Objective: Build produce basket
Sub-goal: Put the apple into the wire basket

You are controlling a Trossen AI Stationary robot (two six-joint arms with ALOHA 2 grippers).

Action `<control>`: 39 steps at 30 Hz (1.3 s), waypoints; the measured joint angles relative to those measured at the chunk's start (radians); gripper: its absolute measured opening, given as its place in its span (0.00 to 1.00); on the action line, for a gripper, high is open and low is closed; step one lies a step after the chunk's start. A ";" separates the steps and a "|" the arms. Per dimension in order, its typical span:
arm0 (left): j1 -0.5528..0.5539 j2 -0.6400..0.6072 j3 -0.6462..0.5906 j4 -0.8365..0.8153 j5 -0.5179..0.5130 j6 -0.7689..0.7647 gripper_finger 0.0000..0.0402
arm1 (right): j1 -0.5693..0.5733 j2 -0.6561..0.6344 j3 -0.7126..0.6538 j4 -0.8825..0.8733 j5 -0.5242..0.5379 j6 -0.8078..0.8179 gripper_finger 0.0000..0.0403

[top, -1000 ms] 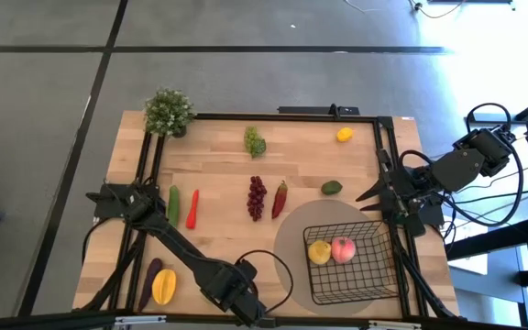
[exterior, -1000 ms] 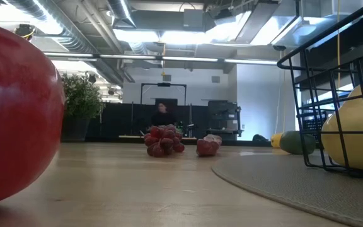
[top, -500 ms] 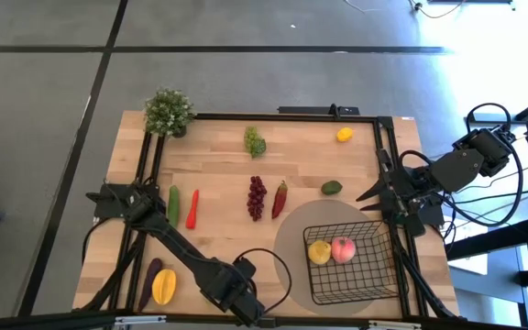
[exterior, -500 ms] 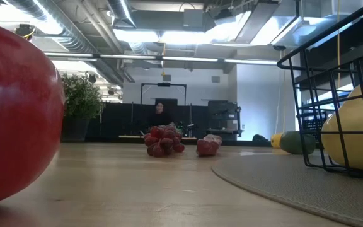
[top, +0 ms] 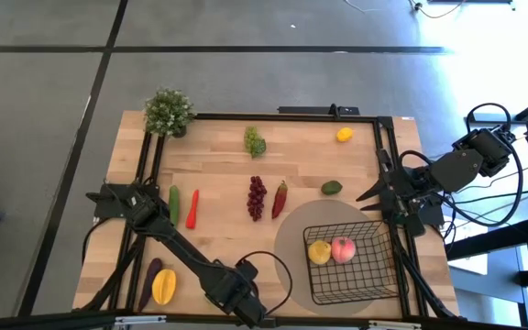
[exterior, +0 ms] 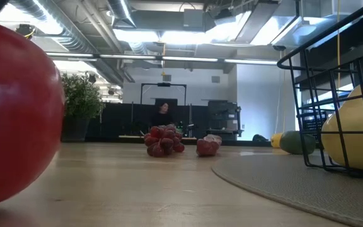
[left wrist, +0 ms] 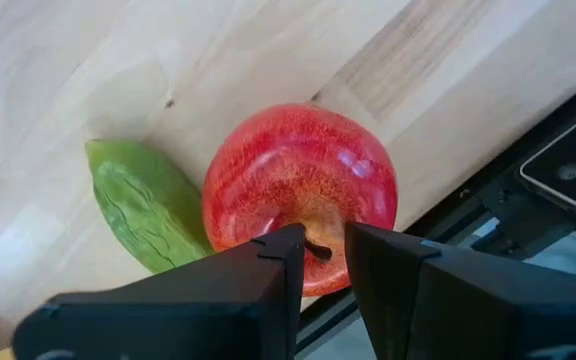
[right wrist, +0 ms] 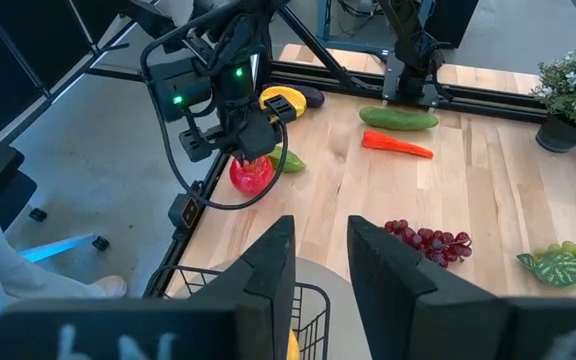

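The red apple (left wrist: 298, 190) rests on the wood at the table's near edge, beside a green wrinkled piece of produce (left wrist: 143, 205). It fills the left of the low view (exterior: 11, 113). My left gripper (left wrist: 324, 245) stands over it, pointing down, and hides it in the high view (top: 243, 302). The black wire basket (top: 374, 275) sits on a round grey mat at the near right and holds a yellow fruit (top: 319, 251) and a pink peach (top: 343, 248). My right gripper (top: 372, 209) waits at the right edge, its fingers a narrow gap apart and empty. My left gripper has its two fingertips (left wrist: 283, 250) close on either side of the apple's short dark stem (left wrist: 317, 247), at the top of the apple. The fingers come from above, pointing down. The apple sits upright with its underside on the table.
On the wood lie green grapes (top: 255, 141), a lemon (top: 344, 135), an avocado (top: 332, 188), dark red grapes (top: 257, 197), a red chili (top: 280, 197), a cucumber (top: 173, 203), a carrot (top: 192, 208), an eggplant (top: 149, 278) and a mango (top: 163, 287). A potted plant (top: 169, 112) stands at the far left corner.
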 joint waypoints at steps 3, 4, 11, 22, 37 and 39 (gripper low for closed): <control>0.000 0.000 0.000 -0.011 -0.011 0.000 0.17 | 0.000 0.000 0.000 0.000 0.000 0.000 0.22; 0.000 0.000 0.000 -0.017 -0.010 0.000 0.17 | 0.000 0.000 0.000 0.000 0.000 0.000 0.22; 0.000 0.000 0.000 -0.061 -0.011 0.000 0.16 | 0.000 0.000 0.000 0.000 0.000 0.000 0.22; 0.000 0.002 0.000 -0.083 -0.039 0.008 0.02 | 0.000 0.000 0.000 0.000 0.000 0.000 0.22; 0.030 0.000 0.000 -0.065 -0.029 0.101 0.00 | 0.000 0.000 0.000 0.000 0.000 -0.027 0.22; 0.040 -0.008 0.000 -0.064 -0.029 0.128 0.00 | 0.000 0.000 0.000 0.000 0.000 -0.027 0.22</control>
